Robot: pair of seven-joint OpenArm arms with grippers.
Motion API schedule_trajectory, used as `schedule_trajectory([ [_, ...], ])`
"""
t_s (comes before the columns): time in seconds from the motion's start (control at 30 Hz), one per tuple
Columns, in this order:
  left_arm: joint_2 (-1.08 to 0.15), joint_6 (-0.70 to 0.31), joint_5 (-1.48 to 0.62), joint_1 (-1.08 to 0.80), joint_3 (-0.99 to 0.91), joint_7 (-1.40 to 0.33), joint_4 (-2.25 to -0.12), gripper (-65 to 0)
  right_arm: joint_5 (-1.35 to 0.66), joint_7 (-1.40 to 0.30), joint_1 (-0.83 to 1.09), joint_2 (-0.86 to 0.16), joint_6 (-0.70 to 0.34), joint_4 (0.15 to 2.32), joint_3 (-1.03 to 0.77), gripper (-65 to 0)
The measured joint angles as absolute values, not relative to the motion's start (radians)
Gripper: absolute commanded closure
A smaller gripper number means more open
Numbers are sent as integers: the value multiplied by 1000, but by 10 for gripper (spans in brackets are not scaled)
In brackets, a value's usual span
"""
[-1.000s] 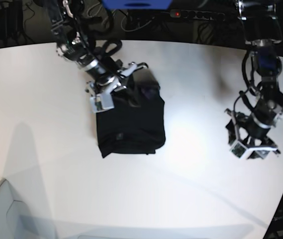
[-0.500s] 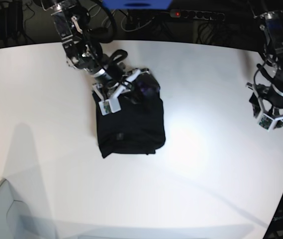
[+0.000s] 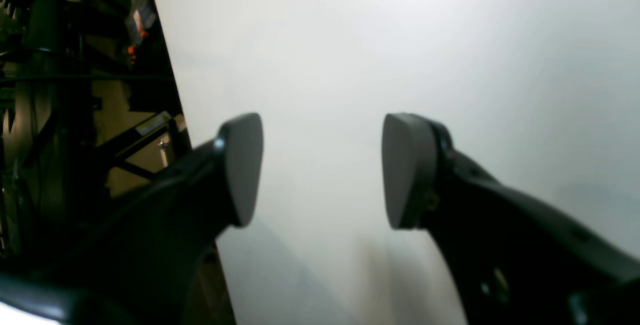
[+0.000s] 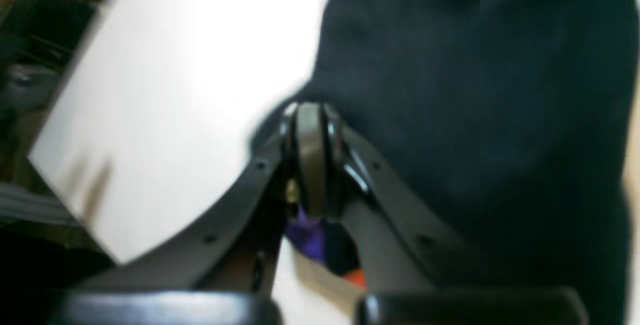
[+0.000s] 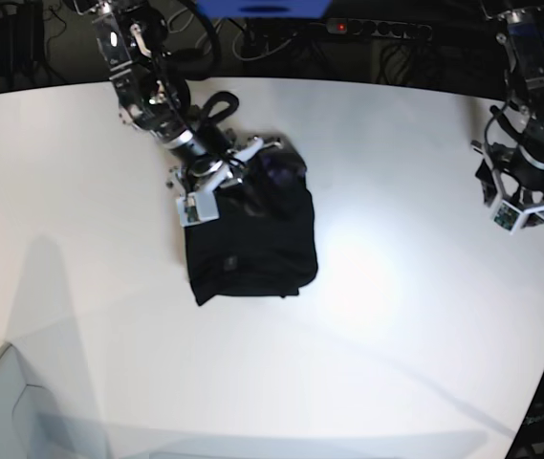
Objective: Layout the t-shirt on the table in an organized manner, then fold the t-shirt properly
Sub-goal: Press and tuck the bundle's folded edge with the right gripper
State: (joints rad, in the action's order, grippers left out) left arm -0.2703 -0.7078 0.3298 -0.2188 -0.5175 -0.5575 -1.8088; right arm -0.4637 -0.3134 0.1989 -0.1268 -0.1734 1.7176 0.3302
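Right gripper (image 4: 311,165) jaws shut above t-shirt (image 5: 252,234) by purple print, left gripper (image 3: 320,170) jaws released over table (image 3: 400,40)

Black t-shirt (image 5: 252,239) lies folded into a compact, roughly rectangular bundle on the white surface (image 5: 396,316) — left of centre in the base view, toward the far edge. Purple and orange print (image 4: 320,245) shows at its far fold — fabric slightly rumpled there.

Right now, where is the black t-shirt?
In the base view the t-shirt lies folded left of the table's centre, its far edge under the right gripper.
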Motion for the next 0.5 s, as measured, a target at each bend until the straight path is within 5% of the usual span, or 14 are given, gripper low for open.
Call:
schedule_trajectory([
  [0.33, -268, -708, 329, -220, -538, -556, -1824, -367, -466, -308, 206, -133, -167, 1584, 215, 0],
  [0.5, -259, -708, 332, -221, -548, -560, -1824, -367, -472, -168, 203, -130, -175, 1467, 219, 0],
])
